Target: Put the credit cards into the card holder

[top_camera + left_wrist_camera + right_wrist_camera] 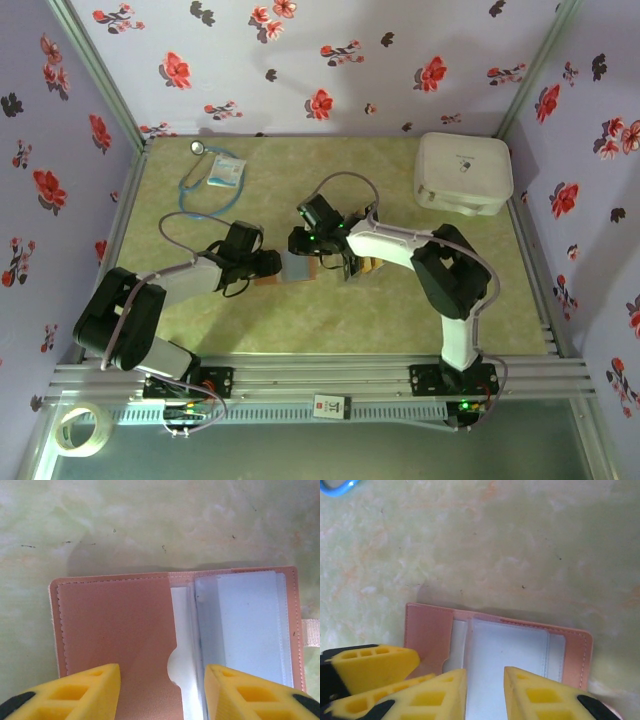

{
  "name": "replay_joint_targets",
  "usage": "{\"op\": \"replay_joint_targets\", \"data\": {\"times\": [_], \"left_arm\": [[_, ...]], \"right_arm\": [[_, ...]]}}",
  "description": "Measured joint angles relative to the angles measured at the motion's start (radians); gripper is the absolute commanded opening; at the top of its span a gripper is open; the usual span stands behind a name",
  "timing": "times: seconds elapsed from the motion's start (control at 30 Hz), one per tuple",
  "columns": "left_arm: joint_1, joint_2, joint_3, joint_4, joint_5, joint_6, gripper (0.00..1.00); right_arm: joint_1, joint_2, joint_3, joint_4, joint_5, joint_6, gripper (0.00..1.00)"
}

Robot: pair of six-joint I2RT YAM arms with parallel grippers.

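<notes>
Item: card holder [115,625], lying open at centre of table [400,320]. I log left gripper [162,680] spread over it, right gripper [485,680] slightly parted above clear pocket [507,650]. My worry: uneven pressing skews the holder, closing the pocket.

Card holder [510,645] lying open on green marbled table [520,540]: reddish-brown leather flap at left, greyish clear pocket at centre. Right gripper [485,685] over pocket; yellow fingers [545,695] narrowly parted, pocket visible through gap. Further yellow finger [370,667] at lower left, overlapping holder's left edge. Blue fragment [337,486] in upper-left corner.
</notes>
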Motion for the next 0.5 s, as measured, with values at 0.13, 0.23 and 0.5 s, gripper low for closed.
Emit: {"op": "replay_joint_targets", "data": {"times": [0.13,0.23,0.5], "left_arm": [[0.004,0.0,0.0,0.001,0.0,0.003,0.48],[0.005,0.0,-0.001,0.004,0.0,0.005,0.48],[0.008,0.003,-0.013,0.024,0.0,0.023,0.48]], "right_arm": [[-0.005,0.022,0.0,-0.002,-0.003,0.0,0.26],[-0.006,0.033,0.0,0.0,-0.006,0.0,0.26],[-0.009,0.074,0.0,0.001,-0.027,0.0,0.26]]}}
